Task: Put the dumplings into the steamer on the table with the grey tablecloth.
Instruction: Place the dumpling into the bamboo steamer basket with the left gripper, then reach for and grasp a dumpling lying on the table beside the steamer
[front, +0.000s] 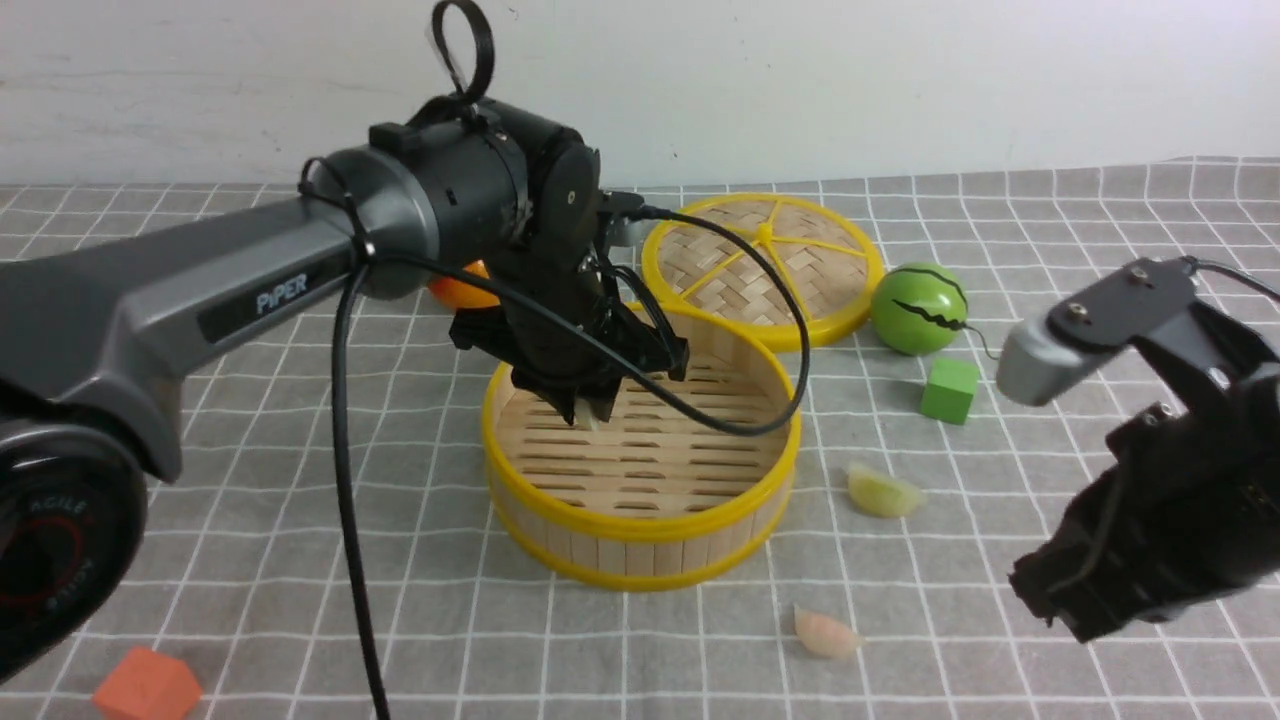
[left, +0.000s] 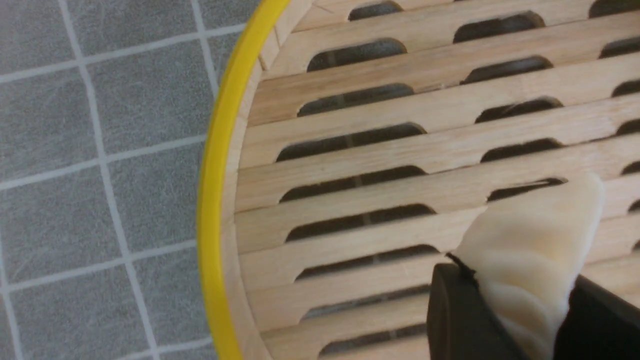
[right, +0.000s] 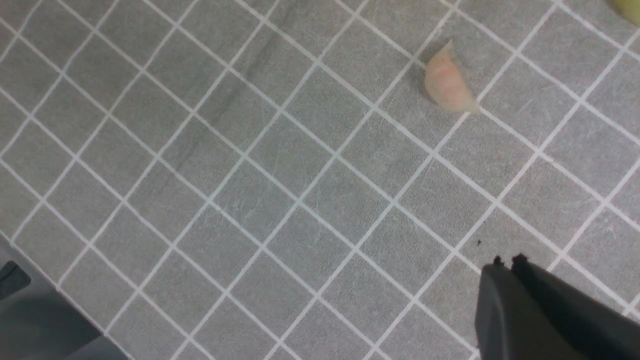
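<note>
You're at the drop-off: your left end effector (front: 590, 405) grasps the whitish dumpling (left: 530, 250) low inside the steamer (front: 640, 522) directly beneath it, so release next, while your clenched, empty right end effector (right: 507, 262) hovers near the pinkish dumpling (right: 447, 85).

The left claw (left: 515, 280) pinches a whitish dumpling (left: 535, 225) over the slatted steamer (left: 215, 175).

Grey tablecloth (front: 300, 560) w/ white grid; steamer (front: 640, 535) yellow-rimmed; whitish dumpling (left: 525, 255) in left gripper (front: 590, 408); pink dumpling (front: 826, 634), green dumpling (front: 884, 492) nr right gripper (right: 506, 262).
</note>
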